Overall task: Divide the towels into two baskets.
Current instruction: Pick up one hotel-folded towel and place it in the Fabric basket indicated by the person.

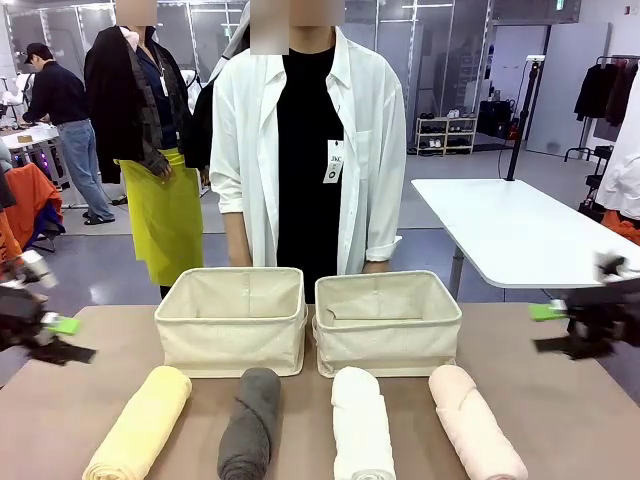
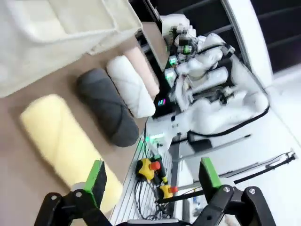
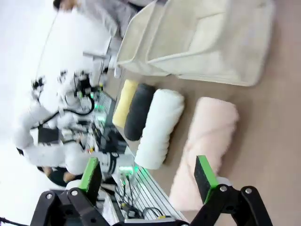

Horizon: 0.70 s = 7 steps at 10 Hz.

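Four rolled towels lie in a row near the table's front edge: pale yellow point(image 1: 140, 425), dark grey point(image 1: 250, 425), white point(image 1: 362, 430), pale pink point(image 1: 475, 425). Behind them stand two cream baskets point(image 1: 232, 320) point(image 1: 388, 322), side by side with nothing visible inside. My left gripper point(image 1: 68, 338) hovers open at the table's left edge; my right gripper point(image 1: 548, 328) hovers open at the right edge. In the left wrist view the open gripper point(image 2: 153, 178) sits nearest the yellow towel point(image 2: 61, 141). In the right wrist view the open gripper point(image 3: 148, 173) sits nearest the pink towel point(image 3: 207, 146).
A person in a white shirt point(image 1: 305, 150) stands right behind the baskets at the far side, forearms lowered. A white table point(image 1: 510, 235) stands farther back on the right. Bare tabletop point(image 1: 100, 340) lies between each gripper and the towels.
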Each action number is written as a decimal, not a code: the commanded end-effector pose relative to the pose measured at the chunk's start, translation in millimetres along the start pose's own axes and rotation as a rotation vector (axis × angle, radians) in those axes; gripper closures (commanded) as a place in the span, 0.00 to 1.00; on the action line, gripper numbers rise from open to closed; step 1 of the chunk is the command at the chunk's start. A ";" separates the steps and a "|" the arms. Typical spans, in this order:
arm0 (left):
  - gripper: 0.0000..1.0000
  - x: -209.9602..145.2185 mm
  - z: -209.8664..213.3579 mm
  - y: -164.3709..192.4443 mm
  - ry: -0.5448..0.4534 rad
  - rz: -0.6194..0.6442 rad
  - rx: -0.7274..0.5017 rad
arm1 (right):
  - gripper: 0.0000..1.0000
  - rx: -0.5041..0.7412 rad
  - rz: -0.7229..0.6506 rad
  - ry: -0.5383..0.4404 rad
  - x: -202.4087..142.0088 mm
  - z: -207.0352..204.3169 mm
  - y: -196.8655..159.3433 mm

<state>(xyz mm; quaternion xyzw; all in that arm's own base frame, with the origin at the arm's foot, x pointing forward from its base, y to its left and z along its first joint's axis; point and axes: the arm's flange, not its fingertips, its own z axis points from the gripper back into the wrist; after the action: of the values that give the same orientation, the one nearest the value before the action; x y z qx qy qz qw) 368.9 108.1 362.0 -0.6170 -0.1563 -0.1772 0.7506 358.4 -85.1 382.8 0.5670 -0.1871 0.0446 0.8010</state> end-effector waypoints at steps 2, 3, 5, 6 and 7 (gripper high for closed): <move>0.00 -18.7 87.7 9.5 -0.308 0.041 0.037 | 0.00 -0.045 -0.133 -0.226 -24.4 74.3 -36.1; 0.00 -39.1 120.0 15.1 -0.416 0.082 0.051 | 0.00 -0.080 -0.186 -0.293 -38.6 106.6 -46.5; 0.00 -72.8 160.2 16.9 -0.515 0.137 0.109 | 0.00 -0.126 -0.257 -0.421 -67.2 159.3 -58.1; 0.00 -76.8 165.4 17.8 -0.517 0.161 0.138 | 0.00 -0.138 -0.265 -0.449 -71.0 167.5 -57.9; 0.00 -76.6 167.4 15.6 -0.534 0.166 0.143 | 0.00 -0.158 -0.259 -0.454 -69.4 168.3 -55.8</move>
<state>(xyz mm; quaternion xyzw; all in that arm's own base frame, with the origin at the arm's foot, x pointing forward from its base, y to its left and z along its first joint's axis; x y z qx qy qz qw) 293.3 285.9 337.7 -0.5966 -0.3106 0.0521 0.7381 261.6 -262.5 350.2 0.5217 -0.2948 -0.1963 0.7761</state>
